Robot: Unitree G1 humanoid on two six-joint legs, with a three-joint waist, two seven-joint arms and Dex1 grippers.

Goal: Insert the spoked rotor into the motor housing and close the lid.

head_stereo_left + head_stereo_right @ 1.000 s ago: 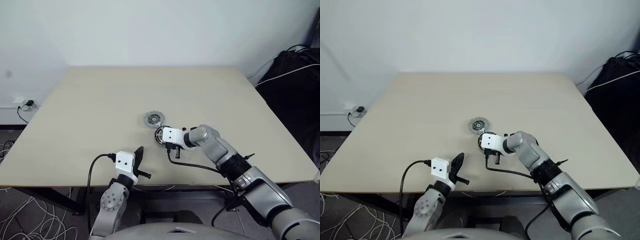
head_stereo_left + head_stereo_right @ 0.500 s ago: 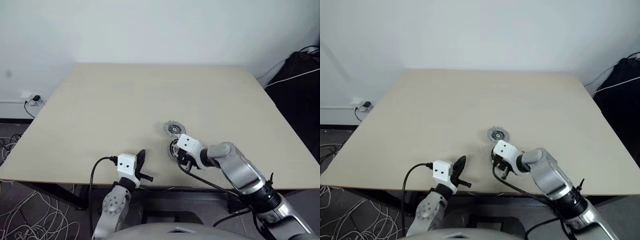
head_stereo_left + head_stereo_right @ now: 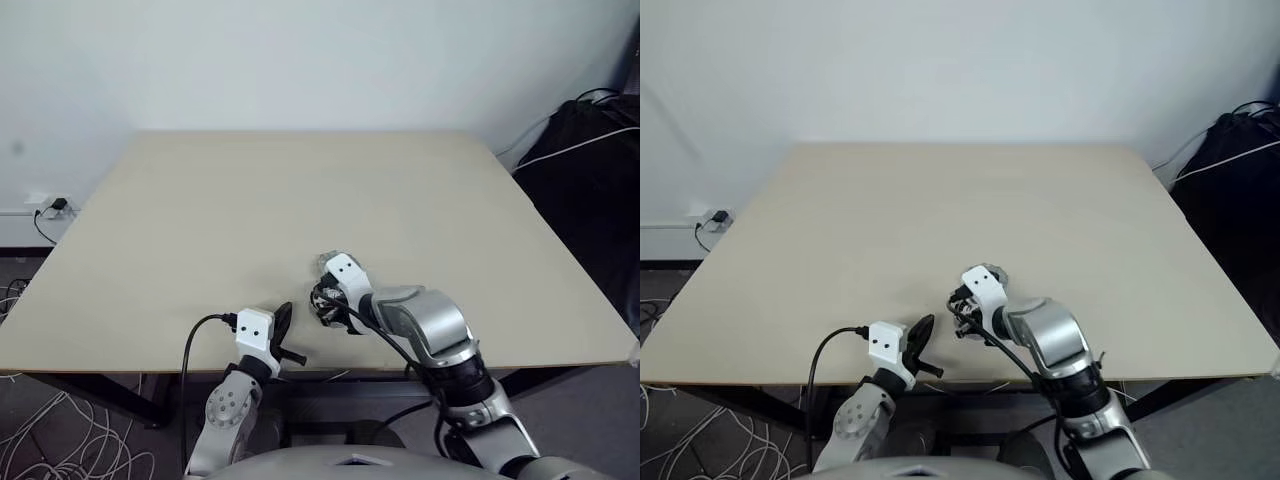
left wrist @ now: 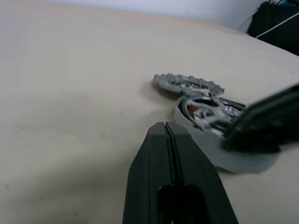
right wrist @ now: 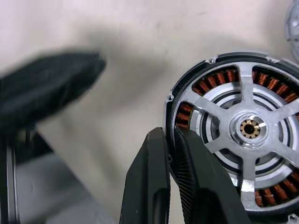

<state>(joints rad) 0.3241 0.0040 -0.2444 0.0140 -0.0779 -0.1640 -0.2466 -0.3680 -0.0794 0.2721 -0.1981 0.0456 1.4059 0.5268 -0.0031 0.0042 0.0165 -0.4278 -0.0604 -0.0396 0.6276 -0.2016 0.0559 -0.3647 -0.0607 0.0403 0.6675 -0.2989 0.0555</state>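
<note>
The motor housing (image 5: 212,81) shows copper windings in a ring under the spoked rotor (image 5: 249,128), which sits inside it with its silver spokes and hub facing up. My right gripper (image 5: 170,133) is shut on the housing's rim, one finger outside the wall and one over the windings. It hangs over the table's near middle (image 3: 323,300). I cannot tell whether the housing rests flat. The lid (image 4: 187,85), a flat grey disc, lies just behind the housing. My left gripper (image 3: 283,312) is shut and holds nothing, near the front edge, a short way left of the housing.
The beige table (image 3: 200,220) is bare apart from these parts. A black bag (image 3: 590,150) with white cables stands past the right edge. Loose cables (image 3: 40,440) lie on the floor at the left.
My right wrist has rolled over and drawn back toward the front edge, still on the housing. Housing and lid now lie nearer me. The view swayed in between. The left gripper stayed put.
</note>
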